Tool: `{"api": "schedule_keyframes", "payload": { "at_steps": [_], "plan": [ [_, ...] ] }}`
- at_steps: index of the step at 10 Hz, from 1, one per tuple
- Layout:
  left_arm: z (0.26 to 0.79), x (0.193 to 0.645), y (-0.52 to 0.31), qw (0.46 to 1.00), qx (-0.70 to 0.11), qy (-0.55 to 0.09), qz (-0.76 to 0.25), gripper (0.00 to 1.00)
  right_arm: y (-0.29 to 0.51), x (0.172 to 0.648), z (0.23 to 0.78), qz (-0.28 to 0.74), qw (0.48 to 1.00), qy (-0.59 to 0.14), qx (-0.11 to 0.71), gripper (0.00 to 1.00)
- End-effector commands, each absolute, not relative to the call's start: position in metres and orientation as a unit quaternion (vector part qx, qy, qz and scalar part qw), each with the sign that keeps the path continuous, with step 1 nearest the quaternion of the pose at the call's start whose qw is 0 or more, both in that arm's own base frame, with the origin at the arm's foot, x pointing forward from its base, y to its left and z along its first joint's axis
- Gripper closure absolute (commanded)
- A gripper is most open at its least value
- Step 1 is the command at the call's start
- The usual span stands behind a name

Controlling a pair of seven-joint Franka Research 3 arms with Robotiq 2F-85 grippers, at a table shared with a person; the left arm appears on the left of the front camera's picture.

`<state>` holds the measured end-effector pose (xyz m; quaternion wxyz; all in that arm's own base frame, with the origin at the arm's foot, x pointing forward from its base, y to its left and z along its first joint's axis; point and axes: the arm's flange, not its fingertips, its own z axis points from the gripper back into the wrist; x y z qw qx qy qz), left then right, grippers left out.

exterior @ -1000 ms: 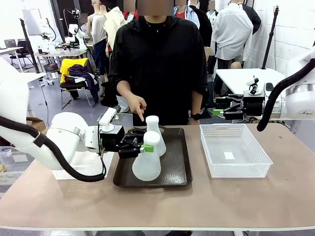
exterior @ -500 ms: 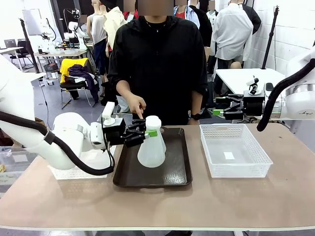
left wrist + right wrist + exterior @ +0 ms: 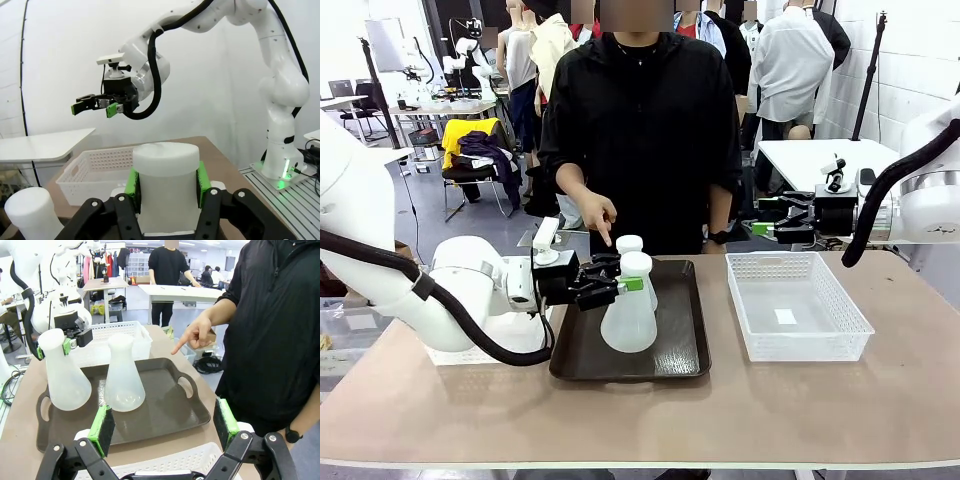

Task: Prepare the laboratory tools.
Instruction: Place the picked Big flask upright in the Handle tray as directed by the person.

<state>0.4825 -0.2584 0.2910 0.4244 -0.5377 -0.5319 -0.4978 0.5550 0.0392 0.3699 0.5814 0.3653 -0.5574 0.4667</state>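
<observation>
Fingers of my left gripper (image 3: pixel 617 285) clamp the neck of one conical flask (image 3: pixel 628 318) over the brown tray (image 3: pixel 677 346) a little left of the bench's middle. The second flask (image 3: pixel 633 246) stands just behind it on the tray, and my right gripper (image 3: pixel 164 427) hangs wide open near the bench's far right edge.

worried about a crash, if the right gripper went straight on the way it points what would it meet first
Probably the person's outstretched hand: in the right wrist view it lies straight ahead between the open jaws of the right gripper, with the free-standing flask slightly off to one side. Depth is unclear, so the flask could come first.
</observation>
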Motion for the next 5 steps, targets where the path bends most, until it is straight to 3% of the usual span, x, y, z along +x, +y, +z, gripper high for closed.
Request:
{"api": "schedule_keyframes", "payload": {
  "at_steps": [1,5],
  "plan": [
    [0.2697,0.4699,-0.2564,0.434,-0.522,-0.537,-0.501,1.0,0.0405,0.5559,0.371,0.471,0.583,-0.551,0.367,0.0],
    [0.2648,0.4713,-0.2573,0.46,-0.514,-0.523,-0.5,1.0,0.0405,0.5559,0.371,0.471,0.583,-0.551,0.367,0.0]
  ]
}}
